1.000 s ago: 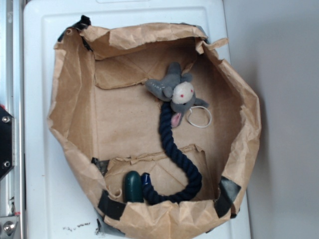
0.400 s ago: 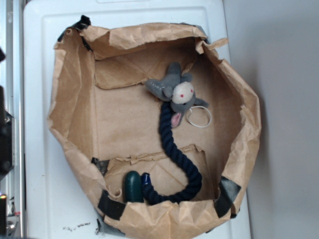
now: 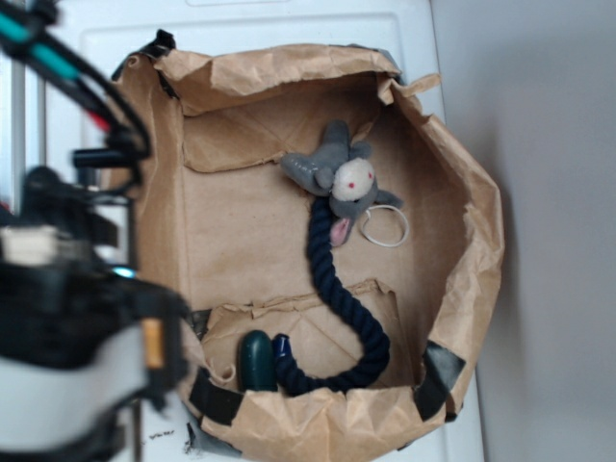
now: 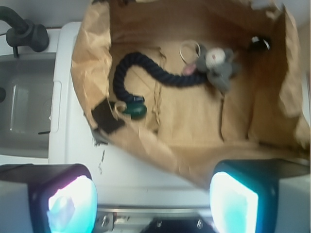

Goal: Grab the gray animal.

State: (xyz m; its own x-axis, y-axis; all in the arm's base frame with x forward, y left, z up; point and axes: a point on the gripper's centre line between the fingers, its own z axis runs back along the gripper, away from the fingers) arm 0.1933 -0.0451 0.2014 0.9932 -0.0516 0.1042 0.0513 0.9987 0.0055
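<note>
The gray animal (image 3: 345,175) lies inside the brown paper bag (image 3: 144,183), toward its far right side, cream face up. Its navy rope tail (image 3: 337,298) curls down to the bag's near wall. In the wrist view the gray animal (image 4: 219,63) is far ahead at the upper right, and the rope tail (image 4: 146,74) runs left from it. My gripper (image 4: 153,204) is open, its two glowing pads wide apart with nothing between them, still outside the bag over the white surface. My blurred arm (image 3: 72,318) fills the left edge of the exterior view.
A dark green oblong object (image 3: 256,358) rests by the rope's end at the bag's near wall. A thin white ring (image 3: 385,227) lies right beside the animal's head. The bag's crumpled rim (image 4: 160,145) stands between my gripper and the toy. A metal rail (image 3: 19,106) runs along the left.
My arm has swung into the exterior view from the left edge, toward the bag. The animal, rope, ring and green object have not moved.
</note>
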